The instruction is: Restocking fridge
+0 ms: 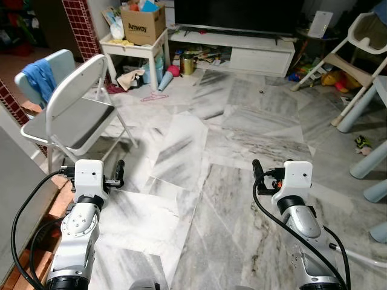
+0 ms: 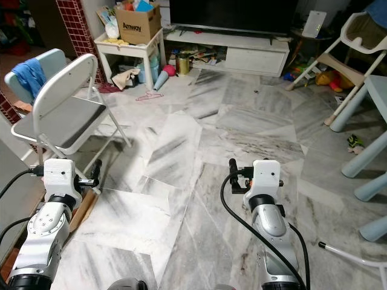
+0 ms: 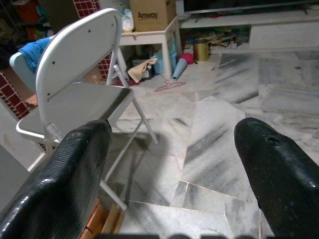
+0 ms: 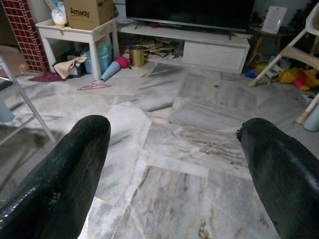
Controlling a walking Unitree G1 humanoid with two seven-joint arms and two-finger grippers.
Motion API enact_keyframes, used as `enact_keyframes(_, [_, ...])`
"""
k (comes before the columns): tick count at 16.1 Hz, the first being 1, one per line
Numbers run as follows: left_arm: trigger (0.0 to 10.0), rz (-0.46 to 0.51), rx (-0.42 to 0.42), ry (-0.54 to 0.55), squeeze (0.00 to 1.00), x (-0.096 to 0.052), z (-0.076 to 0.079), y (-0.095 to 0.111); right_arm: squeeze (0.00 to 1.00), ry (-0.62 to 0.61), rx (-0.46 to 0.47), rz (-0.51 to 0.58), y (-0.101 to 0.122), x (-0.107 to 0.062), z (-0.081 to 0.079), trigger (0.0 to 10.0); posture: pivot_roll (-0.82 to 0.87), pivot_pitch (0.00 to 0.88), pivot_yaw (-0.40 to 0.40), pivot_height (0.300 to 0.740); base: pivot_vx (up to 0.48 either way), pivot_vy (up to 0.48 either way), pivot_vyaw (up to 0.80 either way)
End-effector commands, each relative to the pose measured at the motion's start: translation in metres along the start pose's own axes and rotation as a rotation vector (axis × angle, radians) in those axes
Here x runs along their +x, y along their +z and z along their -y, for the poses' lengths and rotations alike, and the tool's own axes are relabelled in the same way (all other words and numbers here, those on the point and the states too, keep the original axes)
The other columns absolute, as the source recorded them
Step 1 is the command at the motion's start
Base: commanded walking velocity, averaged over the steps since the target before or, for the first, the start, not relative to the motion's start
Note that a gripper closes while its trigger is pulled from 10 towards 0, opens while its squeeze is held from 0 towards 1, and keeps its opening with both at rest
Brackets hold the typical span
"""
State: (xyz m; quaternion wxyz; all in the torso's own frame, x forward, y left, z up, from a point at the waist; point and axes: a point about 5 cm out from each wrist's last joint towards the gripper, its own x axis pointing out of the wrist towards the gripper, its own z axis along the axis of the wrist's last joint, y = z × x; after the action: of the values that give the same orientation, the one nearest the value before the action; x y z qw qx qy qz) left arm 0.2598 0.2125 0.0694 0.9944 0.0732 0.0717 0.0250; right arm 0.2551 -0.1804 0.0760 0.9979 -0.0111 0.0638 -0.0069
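Observation:
Both silver arms reach forward at waist height over a marble floor point(image 1: 230, 133). My left gripper point(image 1: 118, 172) hangs just in front of a white folding chair point(image 1: 78, 115). In the left wrist view its black fingers point(image 3: 75, 164) stand wide apart with nothing between them. My right gripper point(image 1: 256, 170) is over bare floor, and the right wrist view shows its fingers point(image 4: 276, 169) spread the same way, holding nothing.
A white side table point(image 1: 136, 45) carries a cardboard box point(image 1: 144, 24) at the back left, beside a low TV stand point(image 1: 242, 51). A high chair point(image 1: 357, 48) and pale blue table legs point(image 1: 363, 109) stand at the right. A pink hanger point(image 1: 154, 96) lies on the floor.

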Motion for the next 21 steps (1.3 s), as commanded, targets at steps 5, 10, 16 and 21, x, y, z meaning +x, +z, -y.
enact_keyframes(5, [10.0, -0.001, 0.0, -0.003, 0.0, 0.001, -0.001, 0.0, 0.0, -0.013, -0.004, -0.007, 0.0, 0.0, 0.002, 10.0, -0.08, 0.0, 0.011, 0.74, 0.0, 0.0, 0.0])
enact_keyframes(10, [10.0, -0.001, 0.0, -0.003, 0.0, 0.001, -0.001, 0.0, 0.0, -0.013, -0.004, -0.007, 0.0, 0.0, 0.002, 10.0, -0.08, 0.0, 0.011, 0.74, 0.0, 0.0, 0.0])
enact_keyframes(16, [10.0, 0.007, 0.019, -0.067, 0.0, -0.008, -0.001, -0.006, 0.0, 0.035, -0.012, 0.002, 0.002, 0.005, 0.002, 10.0, -0.06, 0.0, -0.031, 0.74, 0.0, 0.0, 0.0])
enact_keyframes(21, [10.0, 0.0, 0.04, -0.04, 0.0, -0.003, -0.014, -0.005, 0.0, 0.049, -0.028, 0.018, 0.003, 0.003, 0.003, 10.0, -0.07, 0.0, -0.02, 0.74, 0.0, 0.0, 0.0])
